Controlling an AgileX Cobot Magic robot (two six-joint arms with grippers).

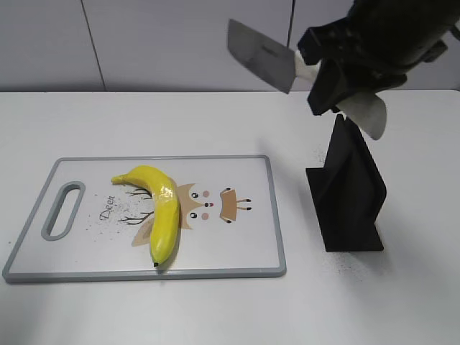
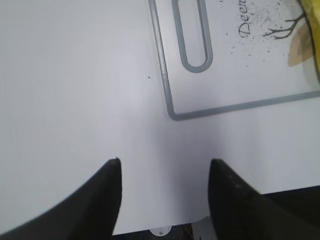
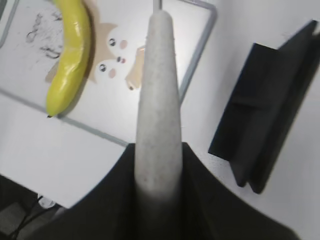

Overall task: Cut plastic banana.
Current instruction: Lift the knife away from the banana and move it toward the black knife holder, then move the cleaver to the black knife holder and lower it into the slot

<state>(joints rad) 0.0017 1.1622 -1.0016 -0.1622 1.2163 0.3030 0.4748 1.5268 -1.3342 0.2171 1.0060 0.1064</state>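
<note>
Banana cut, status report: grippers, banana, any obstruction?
Right gripper shut on knife, held above table. Left gripper open, empty. Banana uncut on board. Knife stand off to the side, path clear.

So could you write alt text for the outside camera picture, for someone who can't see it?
A black robot arm on the right holds a toy knife in the air, its grey blade pointing left over a white table. Below lies a yellow plastic banana on a grey-rimmed cutting board with a cartoon deer print. A black knife stand sits right of the board.
</note>
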